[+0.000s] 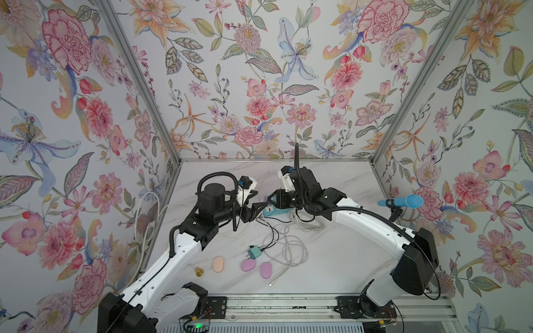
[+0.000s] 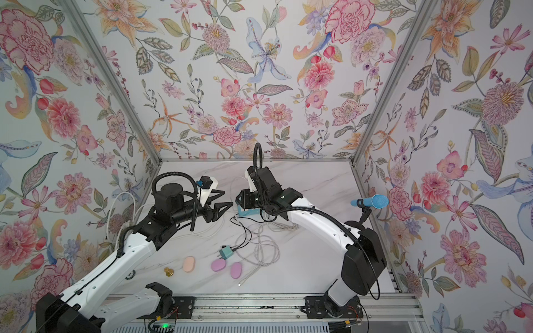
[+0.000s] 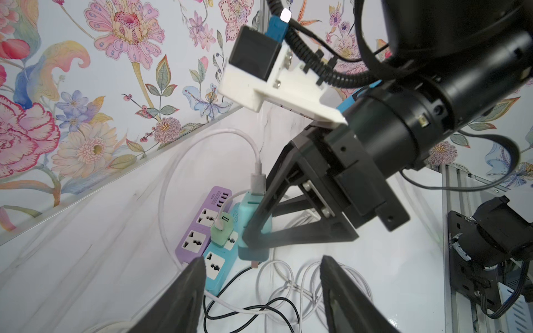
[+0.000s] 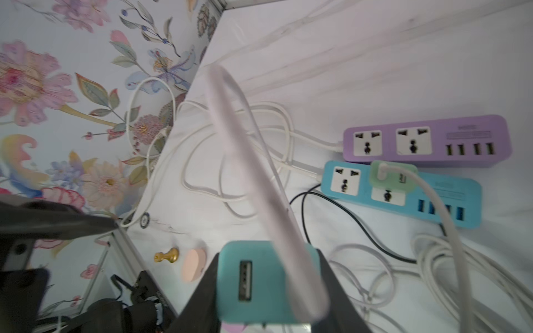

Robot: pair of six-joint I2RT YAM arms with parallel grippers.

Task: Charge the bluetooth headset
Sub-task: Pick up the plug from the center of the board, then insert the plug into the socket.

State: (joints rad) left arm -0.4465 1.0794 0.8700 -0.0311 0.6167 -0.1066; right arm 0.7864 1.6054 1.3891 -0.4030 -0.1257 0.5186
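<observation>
Mia: So what did the right gripper (image 4: 268, 256) have?

Ben: Its fingers were squeezed tight on a teal charger block (image 4: 245, 284). A white cable (image 3: 258, 180) was plugged into the block.

Mia: Where was the block?

Ben: It was up off the marble table (image 1: 331, 259), close to the blue power strip (image 4: 450, 188). I could not tell if it touched the strip.

Mia: And the left gripper (image 3: 262, 262)?

Ben: Its fingers were wide apart with nothing between them. They pointed at the block from just beside it.

Mia: What was on the blue strip?

Ben: A little green plug (image 4: 393, 176) with its own white wire sat in one socket. A purple power strip (image 4: 496, 129) lay right next to the blue one.

Mia: Did you see the headset?

Ben: I could not tell which thing it was. Near the front of the table lay a second teal charger (image 1: 255, 253) with a thin black wire (image 1: 269, 233). There were also one peach oval (image 1: 218, 263), two purple ovals (image 1: 248, 265) and a tiny gold knob (image 1: 199, 271). Loops of white wire (image 1: 291, 250) lay beside them.
</observation>
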